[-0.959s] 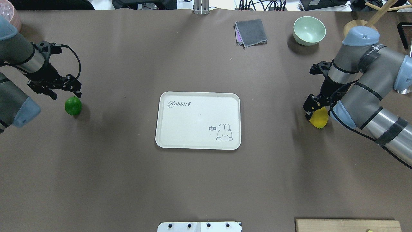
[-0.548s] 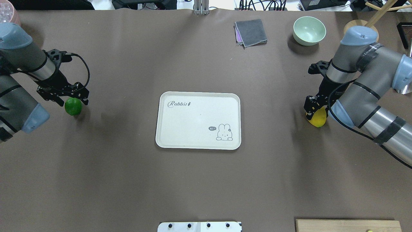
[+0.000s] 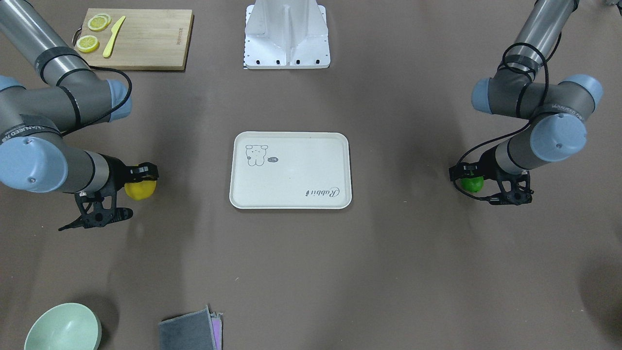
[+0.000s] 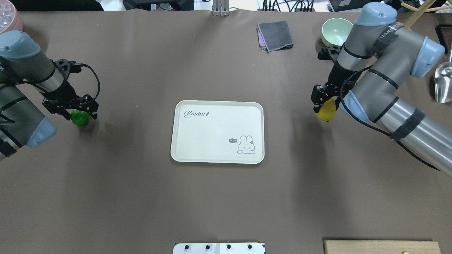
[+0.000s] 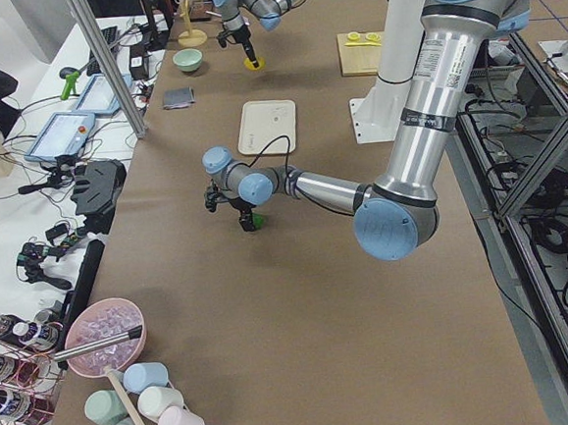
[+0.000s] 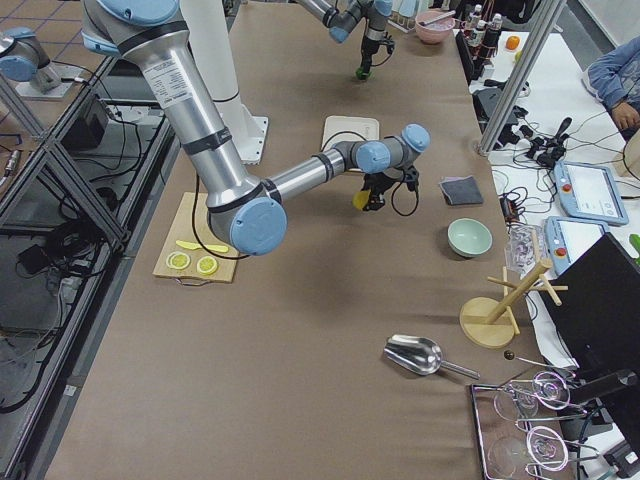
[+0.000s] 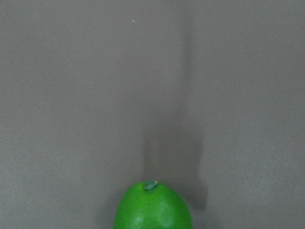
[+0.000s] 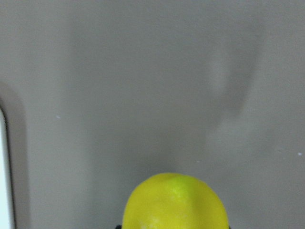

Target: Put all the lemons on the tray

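The cream-white tray (image 4: 212, 135) lies in the middle of the table and holds nothing; it also shows in the front-facing view (image 3: 291, 170). My right gripper (image 4: 324, 104) is shut on the yellow lemon (image 4: 326, 110) and holds it above the table, to the right of the tray. The yellow lemon fills the bottom of the right wrist view (image 8: 174, 202). The green lemon (image 4: 80, 118) rests on the table at the far left. My left gripper (image 4: 78, 112) is open, low over it, its fingers to either side. The green lemon also shows in the left wrist view (image 7: 153, 207).
A pale green bowl (image 4: 333, 30) and a folded grey cloth (image 4: 275, 35) lie at the far right, close behind my right arm. A wooden cutting board (image 3: 146, 43) holds lemon slices and a yellow knife. A metal scoop (image 4: 443, 83) lies at the right edge.
My right gripper has lifted the yellow lemon off the table and carried it left and further away, towards the tray. My left gripper has come down and right over the green lemon, which has not moved.
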